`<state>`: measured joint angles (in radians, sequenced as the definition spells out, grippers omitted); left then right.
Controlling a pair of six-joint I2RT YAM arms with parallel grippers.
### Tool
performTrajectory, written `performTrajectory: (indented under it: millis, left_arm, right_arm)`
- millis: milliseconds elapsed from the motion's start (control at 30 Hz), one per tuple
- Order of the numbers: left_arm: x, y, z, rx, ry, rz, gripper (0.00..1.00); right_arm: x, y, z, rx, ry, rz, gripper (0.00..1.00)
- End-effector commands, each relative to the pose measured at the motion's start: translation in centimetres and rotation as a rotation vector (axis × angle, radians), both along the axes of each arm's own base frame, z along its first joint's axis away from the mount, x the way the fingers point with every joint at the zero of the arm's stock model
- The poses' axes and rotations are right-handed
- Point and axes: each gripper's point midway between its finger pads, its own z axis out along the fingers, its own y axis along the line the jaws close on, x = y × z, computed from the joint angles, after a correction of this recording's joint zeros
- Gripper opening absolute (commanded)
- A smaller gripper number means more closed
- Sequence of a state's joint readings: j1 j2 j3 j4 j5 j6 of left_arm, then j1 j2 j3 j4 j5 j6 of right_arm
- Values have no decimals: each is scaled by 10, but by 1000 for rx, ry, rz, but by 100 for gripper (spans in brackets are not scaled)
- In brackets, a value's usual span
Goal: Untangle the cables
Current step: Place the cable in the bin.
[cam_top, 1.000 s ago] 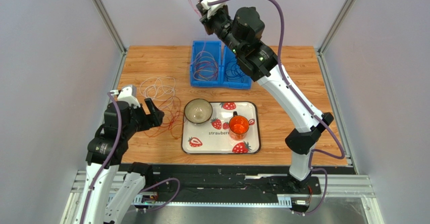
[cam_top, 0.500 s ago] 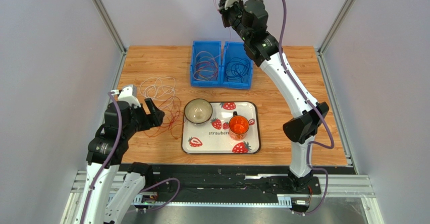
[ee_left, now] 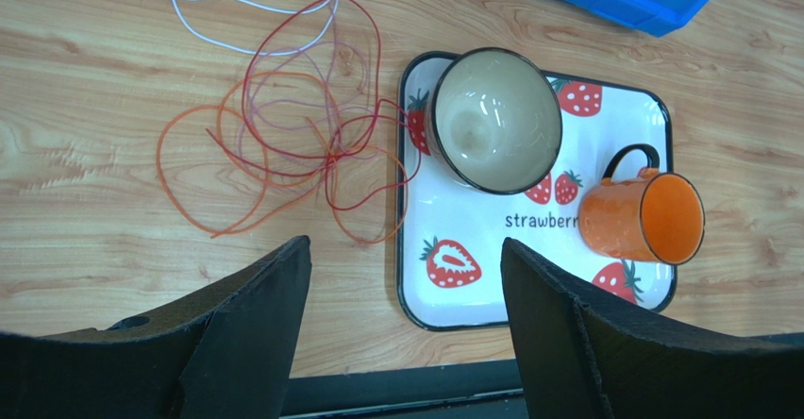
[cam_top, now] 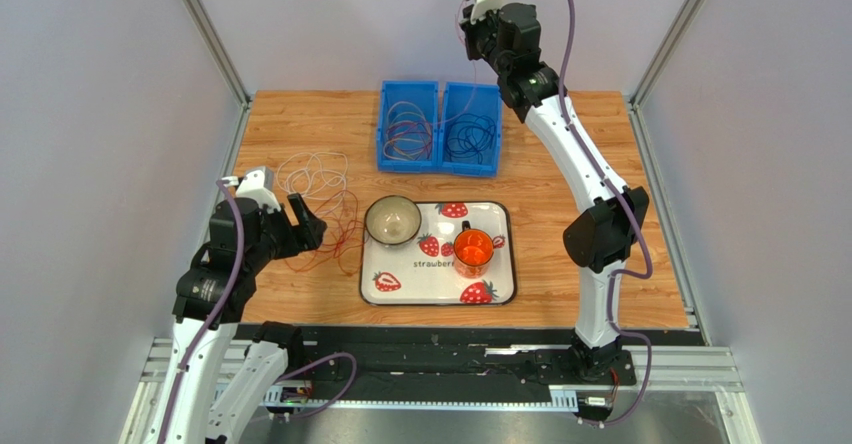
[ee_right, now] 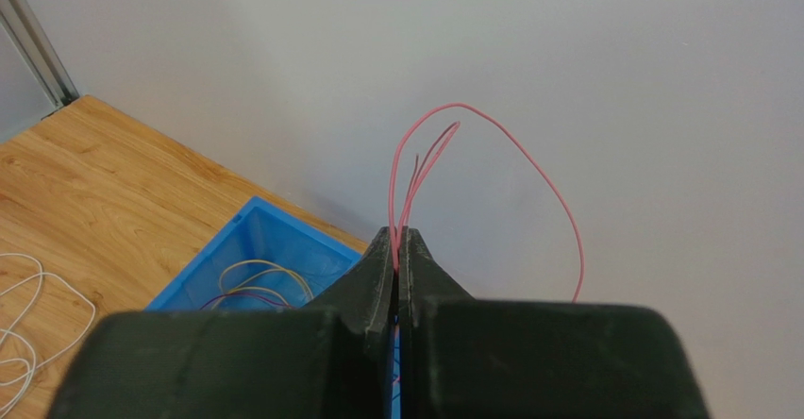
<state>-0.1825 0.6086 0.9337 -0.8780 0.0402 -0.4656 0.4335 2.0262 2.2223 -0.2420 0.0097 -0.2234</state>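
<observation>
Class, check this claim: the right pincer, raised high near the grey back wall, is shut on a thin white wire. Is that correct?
Not quite: the colour is wrong. The thin wire clamped in the right pincer is pink-red, not white, as the right wrist view shows. The rest holds: the pincer is shut on it, high near the wall.

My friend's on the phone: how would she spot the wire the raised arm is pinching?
Above the two blue plastic bins at the far edge of the wooden table, the right arm reaches high. Its shut right pincer pinches a thin pink-red wire looping up before the grey wall. The other wires lie in bins or on the table; only this one is airborne.
</observation>
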Motion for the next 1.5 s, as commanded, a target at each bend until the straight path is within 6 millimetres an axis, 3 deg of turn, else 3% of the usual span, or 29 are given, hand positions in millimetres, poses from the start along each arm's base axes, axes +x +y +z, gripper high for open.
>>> performTrajectory:
  millis: [0,367,667,967,1100,1133,1200,1233,1267,1467]
  left_arm:
    - [6,0,1,9,-17,-5,82]
    - [7,0,-2,12,0,-3,80]
    - [8,0,-3,13,1,-2,80]
    - [6,-1,-1,8,-6,-7,80]
    - [5,0,1,7,-15,-6,80]
    - [5,0,1,7,-18,-6,80]
    - [4,-1,2,6,-21,-7,80]
    - [4,-1,2,4,-21,-7,80]
    - [4,-1,2,4,-22,-6,80]
    - [3,-1,3,2,-28,-7,80]
  right_arm:
    - [4,-5,16,62,-51,18,0]
    - [26,-15,-60,99,96,10,0]
    - [35,-6,-148,163,353,-21,0]
    - [22,-2,-185,206,505,-35,3]
    - [16,0,-191,222,550,-31,15]
    - [13,1,-192,224,566,-29,31]
    - [11,-1,-189,229,575,-37,48]
    - [9,-3,-190,230,588,-53,72]
    - [8,-4,-188,232,588,-59,78]
    - [-7,-10,-159,253,570,-68,84]
